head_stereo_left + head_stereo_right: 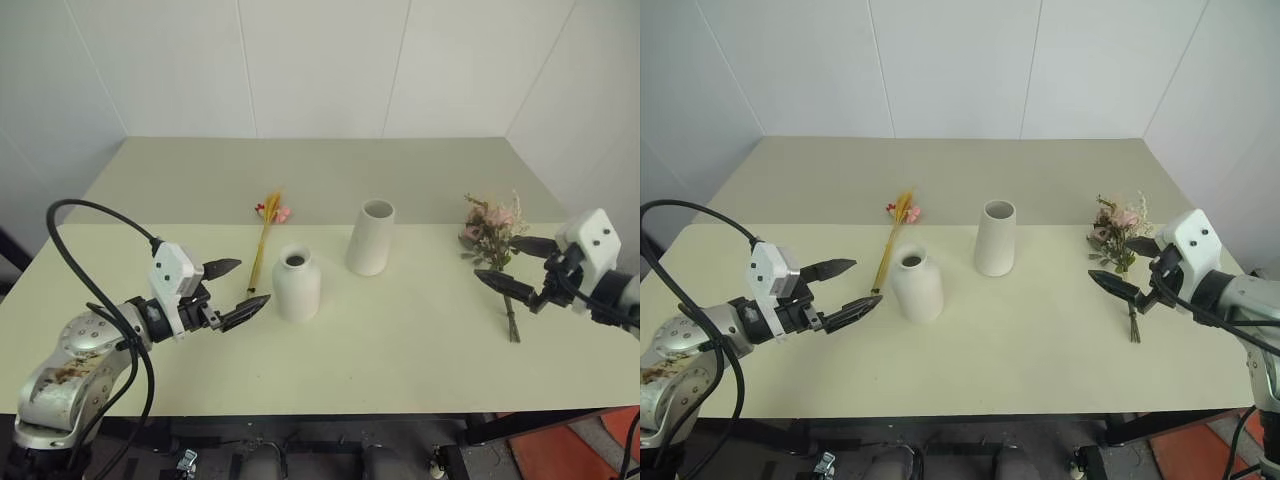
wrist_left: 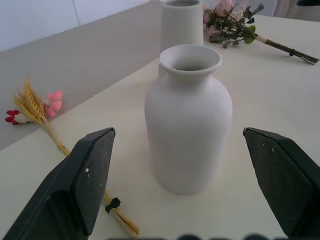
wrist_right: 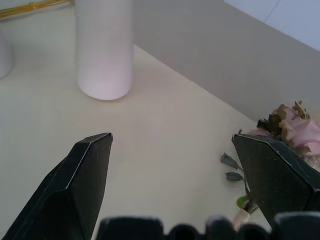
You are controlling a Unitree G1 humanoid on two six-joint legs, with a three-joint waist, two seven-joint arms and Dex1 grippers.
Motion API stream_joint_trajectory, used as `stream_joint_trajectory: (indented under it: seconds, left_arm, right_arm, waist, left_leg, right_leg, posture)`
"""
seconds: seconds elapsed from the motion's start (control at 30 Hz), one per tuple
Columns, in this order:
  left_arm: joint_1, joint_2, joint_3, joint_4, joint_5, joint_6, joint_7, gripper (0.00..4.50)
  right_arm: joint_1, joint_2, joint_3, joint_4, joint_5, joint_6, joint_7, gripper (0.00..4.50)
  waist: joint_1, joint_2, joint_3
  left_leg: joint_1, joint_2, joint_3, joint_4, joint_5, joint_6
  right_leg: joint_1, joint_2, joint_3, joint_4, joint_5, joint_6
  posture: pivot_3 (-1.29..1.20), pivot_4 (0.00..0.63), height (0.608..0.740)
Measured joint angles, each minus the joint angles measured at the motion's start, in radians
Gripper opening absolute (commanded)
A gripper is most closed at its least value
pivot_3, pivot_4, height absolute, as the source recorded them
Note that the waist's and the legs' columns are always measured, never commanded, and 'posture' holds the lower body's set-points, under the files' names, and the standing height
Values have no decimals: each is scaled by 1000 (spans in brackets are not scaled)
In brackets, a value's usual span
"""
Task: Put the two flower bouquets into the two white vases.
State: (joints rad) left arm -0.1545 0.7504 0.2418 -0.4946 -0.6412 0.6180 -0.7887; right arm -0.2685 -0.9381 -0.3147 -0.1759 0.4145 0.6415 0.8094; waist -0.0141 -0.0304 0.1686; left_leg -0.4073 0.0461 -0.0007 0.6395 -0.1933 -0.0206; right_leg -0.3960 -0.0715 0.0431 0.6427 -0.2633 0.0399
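Vases first: the squat bottle-shaped vase [image 1: 297, 284] stands upright near the middle of the table [image 1: 380, 360], its narrow dark mouth holding nothing. The taller tapered vase [image 1: 370, 237] stands upright a little behind it and toward the robot's right, apart from it, its wider mouth empty too.

Both bunches lie flat on the tabletop. The slim wheat bouquet [image 1: 266, 232] lies just beside the squat vase on the robot's left, its pink-red blooms at the far end. The bushier rose bouquet [image 1: 494, 240] lies well apart on the right, blooms away from the robot, stems toward the near edge.

The left gripper [image 1: 244, 285] hovers just left of the squat vase, fingers spread wide and holding nothing. The right gripper [image 1: 516, 264] hangs at the rose bunch, fingers equally spread, not clamped.

The table is pale cream-green with a seam across it, set into a corner of plain white panelled walls [image 1: 320, 60]. No writing or labels show.
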Motion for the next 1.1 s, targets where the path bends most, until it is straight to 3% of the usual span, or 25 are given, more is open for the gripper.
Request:
stream_joint_trajectory:
  seconds: [0.17,0.3,0.53,0.8,1.1]
  left_arm:
    - [-176,79,23,25,-161,109,-64,4472]
    - [-275,101,13,98,-187,133,-93,4472]
    - [-333,80,-8,150,-203,153,-96,4472]
    - [-342,76,-31,156,-189,151,-97,4472]
    - [-312,75,-25,144,-186,151,-84,4500]
  right_arm:
    - [-155,-60,140,72,-44,302,-106,4500]
    - [-276,-75,252,154,-94,431,-145,4500]
    - [-472,-32,411,427,-198,486,-173,4500]
    - [-687,94,532,869,-319,364,-133,4500]
    - [-784,156,551,1123,-415,219,-88,1556]
  waist:
    - [0,-1,0]
    - [-2,0,0]
    - [-7,-1,1]
    - [-10,-1,2]
    - [-12,-1,2]
  left_leg:
    - [-7,0,0,0,0,0]
    - [-9,0,0,0,0,0]
    - [-9,-1,0,0,0,0]
    - [-9,0,0,0,0,0]
    - [-9,0,0,0,0,0]
  right_leg:
    - [-7,0,0,1,2,-3]
    - [-9,1,1,1,3,-4]
    - [-10,1,1,1,3,-4]
    - [-10,2,2,1,4,-6]
    - [-10,2,2,2,4,-6]
  posture:
    - [0,150,740]
    - [0,150,740]
    - [0,150,740]
    - [0,150,740]
    - [0,150,740]
